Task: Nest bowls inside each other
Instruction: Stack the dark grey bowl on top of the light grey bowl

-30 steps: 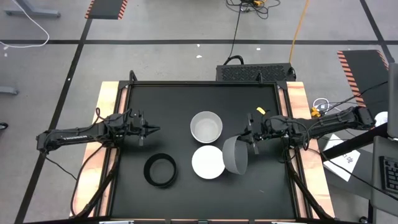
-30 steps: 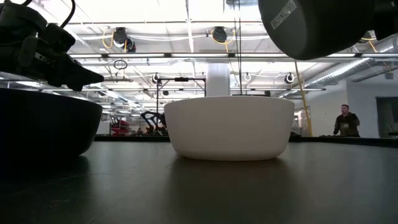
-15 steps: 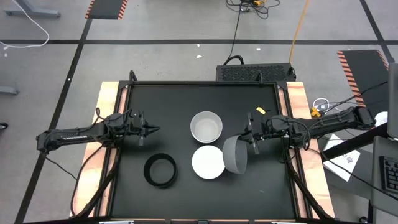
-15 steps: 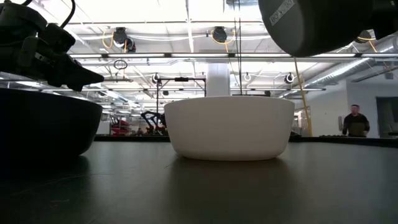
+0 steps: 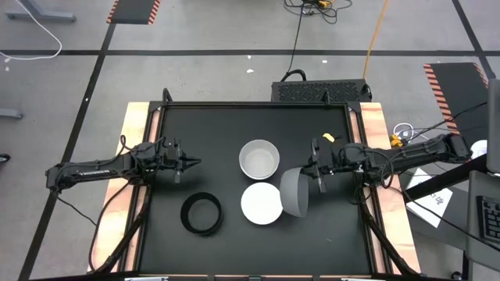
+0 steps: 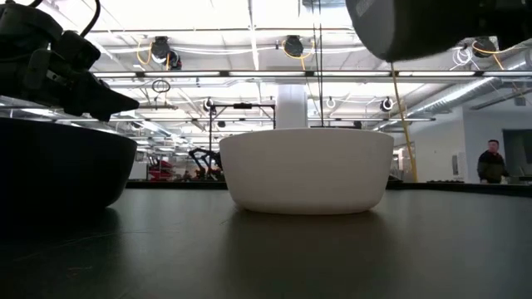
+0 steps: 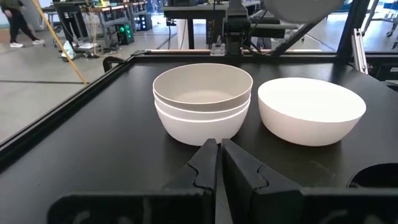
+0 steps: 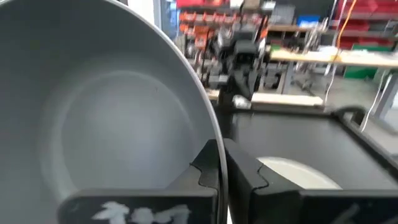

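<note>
A matte grey bowl point(image 5: 294, 193) hangs in the air at the table's right, tipped on its side, with my right gripper point(image 5: 315, 173) shut on it. In the low view the grey bowl point(image 6: 432, 25) shows high above the table. Three nested white bowls point(image 7: 202, 102) stand on their base at the table's middle. A single white bowl point(image 5: 261, 203) stands just nearer, beside the grey one. A black bowl point(image 5: 201, 213) sits near the front left. My left gripper point(image 7: 219, 149) is shut on nothing, above the table's left part, pointing at the white bowls. My right gripper pinches the grey bowl's rim point(image 8: 208, 134), one finger inside the bowl and one outside. The fingers come level from the table's right side. The bowl is lifted clear of the table, on edge, its hollow turned toward the gripper, and it hangs mostly below the fingers.
The black mat point(image 5: 226, 125) has bare room along its far part and at the near right. Wooden strips point(image 5: 125, 195) border it left and right. A small yellow piece point(image 5: 327, 139) lies at the far right. A person point(image 6: 492, 162) stands in the room far behind the table.
My right gripper has tipped upward a little, staying shut on the rim. The grey bowl has risen with it and stands more on edge than before.
</note>
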### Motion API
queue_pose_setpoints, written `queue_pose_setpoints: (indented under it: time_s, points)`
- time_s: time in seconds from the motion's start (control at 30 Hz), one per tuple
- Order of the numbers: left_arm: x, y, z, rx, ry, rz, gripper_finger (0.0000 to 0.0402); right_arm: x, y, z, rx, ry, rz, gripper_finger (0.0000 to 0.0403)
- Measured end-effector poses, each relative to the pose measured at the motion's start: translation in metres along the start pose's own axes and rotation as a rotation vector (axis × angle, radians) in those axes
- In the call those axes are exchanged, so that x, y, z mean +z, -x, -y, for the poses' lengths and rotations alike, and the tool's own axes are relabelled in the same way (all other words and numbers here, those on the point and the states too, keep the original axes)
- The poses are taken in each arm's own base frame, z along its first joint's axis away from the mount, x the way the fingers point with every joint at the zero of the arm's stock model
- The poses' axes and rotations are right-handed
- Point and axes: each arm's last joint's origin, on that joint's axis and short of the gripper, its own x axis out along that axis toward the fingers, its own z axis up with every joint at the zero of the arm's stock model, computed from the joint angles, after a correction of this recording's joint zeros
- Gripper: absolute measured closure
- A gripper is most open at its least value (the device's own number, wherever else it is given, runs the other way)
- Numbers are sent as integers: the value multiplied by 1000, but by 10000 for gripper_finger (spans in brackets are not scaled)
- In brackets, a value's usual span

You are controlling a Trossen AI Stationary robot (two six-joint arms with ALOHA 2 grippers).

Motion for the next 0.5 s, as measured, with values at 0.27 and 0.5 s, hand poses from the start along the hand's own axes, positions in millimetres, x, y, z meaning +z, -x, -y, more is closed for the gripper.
queue_pose_setpoints:
  time_s: [0.27, 0.5]
  points:
    - [1, 0, 0, 0, -3, 7, 376, 13, 1, 19, -70, -35, 67, 403]
    - [1, 0, 0, -10, -4, 7, 376, 31, 2, 36, -80, -54, 71, 403]
